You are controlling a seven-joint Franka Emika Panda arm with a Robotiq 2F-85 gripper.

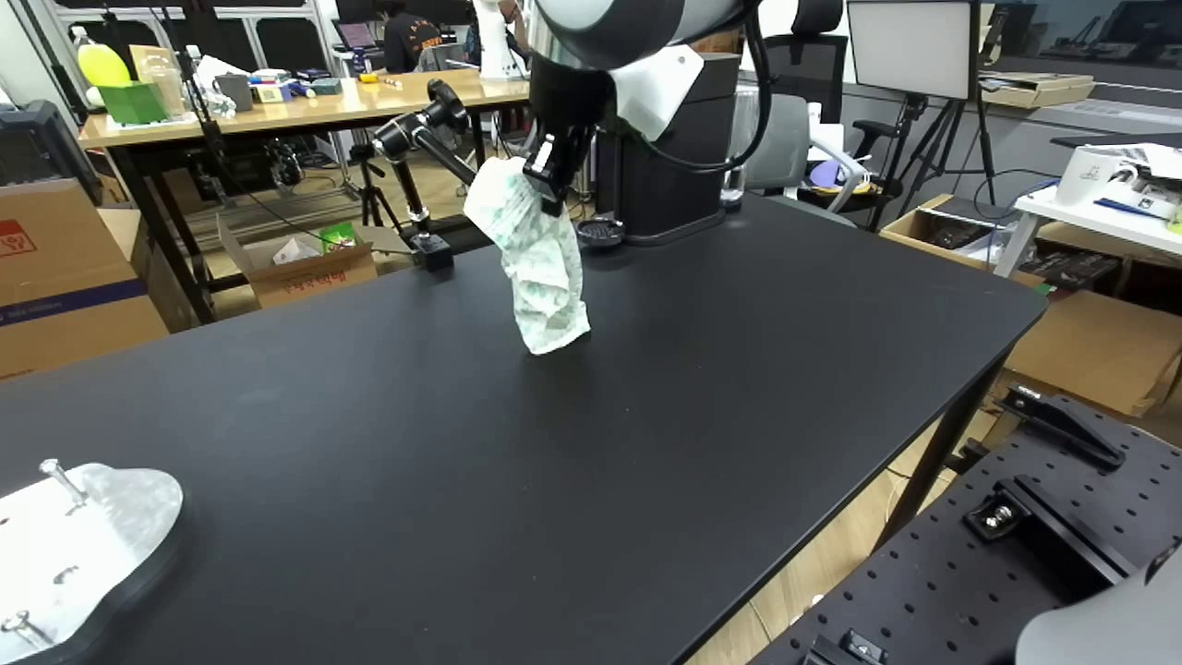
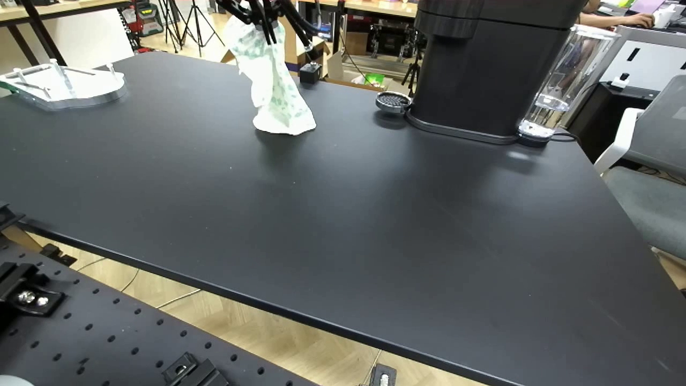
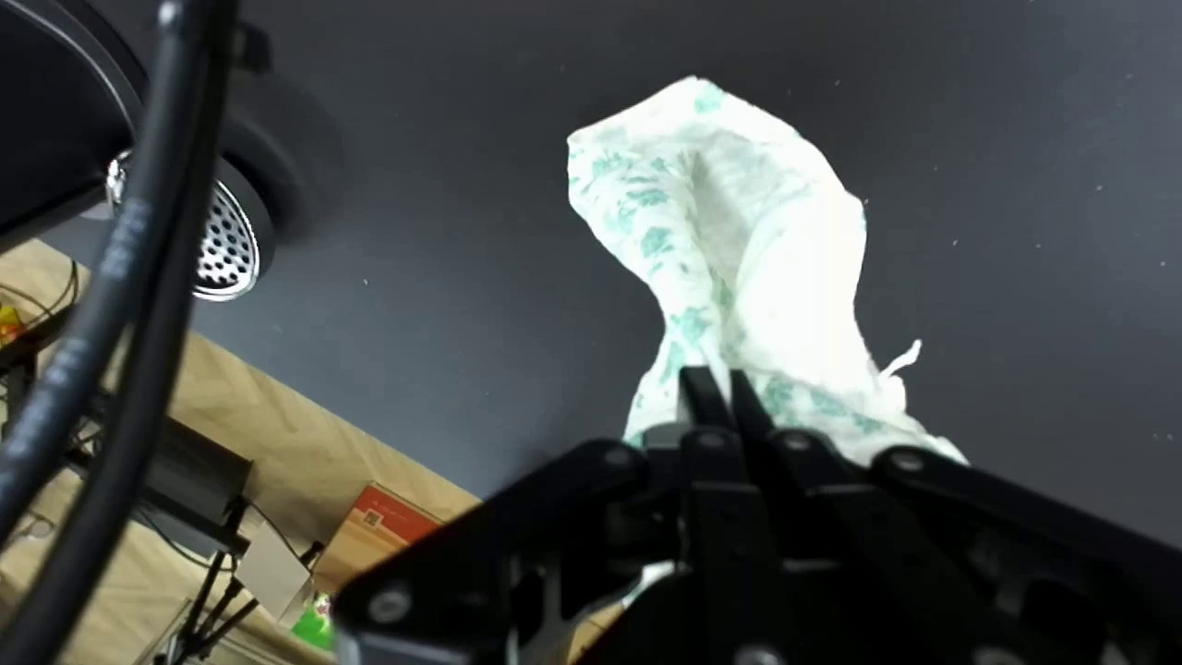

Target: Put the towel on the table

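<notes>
Gripper (image 3: 725, 388) pinched narrow on the towel (image 3: 794, 277), I have it hanging over the table (image 1: 591, 499), bunched at the top, its hem just above the surface or brushing it; I can't tell which. If I let go like this, I'd expect a slump into a heap, because the cloth hangs folded, not flat. Cloth caught in the grip could also come up with me as I back off. The table's edge is near, by the block (image 2: 310, 74): release with too much cloth on that side and part may drape over. Drifting toward the grate (image 2: 394, 102) by the machine (image 2: 477, 80) could let a corner snag.

The wrist view gives me the hollow fold down the cloth and a thin strand (image 3: 905, 358) at its side, which neither exterior view makes plain, but not how high the hem hangs; for that I lean on both exterior views. Those also give me the tank (image 2: 560, 86) beside the machine and the white plate (image 2: 80, 88), well apart from the towel; the wrist view has neither.
</notes>
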